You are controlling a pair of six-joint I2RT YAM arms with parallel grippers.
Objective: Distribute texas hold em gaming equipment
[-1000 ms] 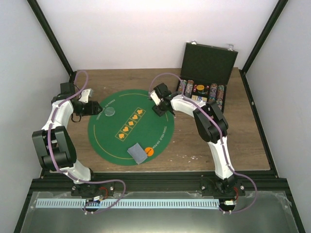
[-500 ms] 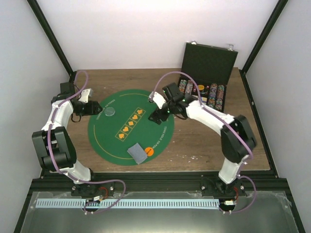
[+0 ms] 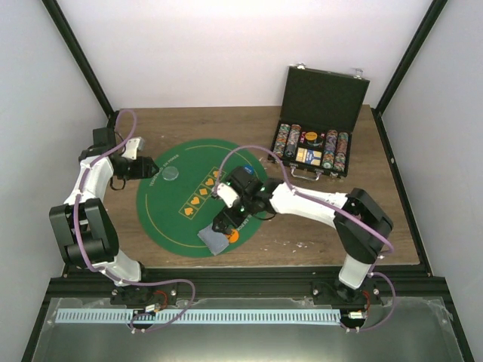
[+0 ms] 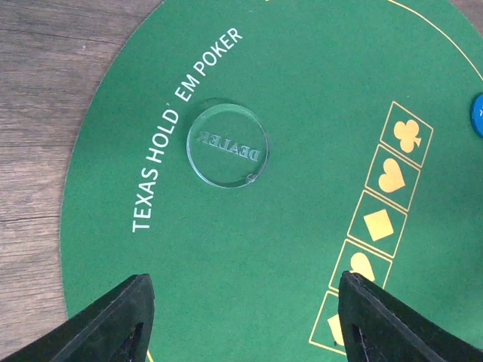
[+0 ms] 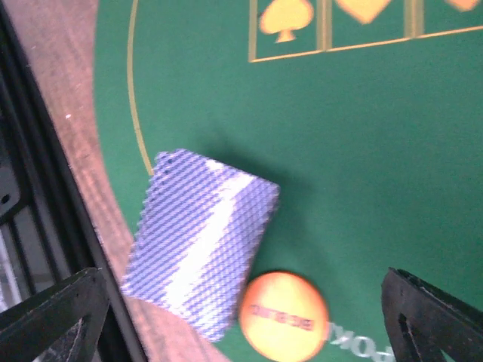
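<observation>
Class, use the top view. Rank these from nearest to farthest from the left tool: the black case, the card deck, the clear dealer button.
Measured from the left tool:
1. clear dealer button, just beside it on the left part of the green mat.
2. card deck, at the mat's near edge.
3. black case, far right corner of the table.

- I work in a lab-style robot test cell, with plain white panels (image 3: 226, 53) and black frame posts (image 3: 75, 53) boxing me in.
- My left arm (image 3: 84, 181) and right arm (image 3: 317, 204), trailing purple cables (image 3: 128, 121), are bolted to a black rail (image 3: 241, 280) along the wood-grain counter (image 3: 317, 241).
</observation>
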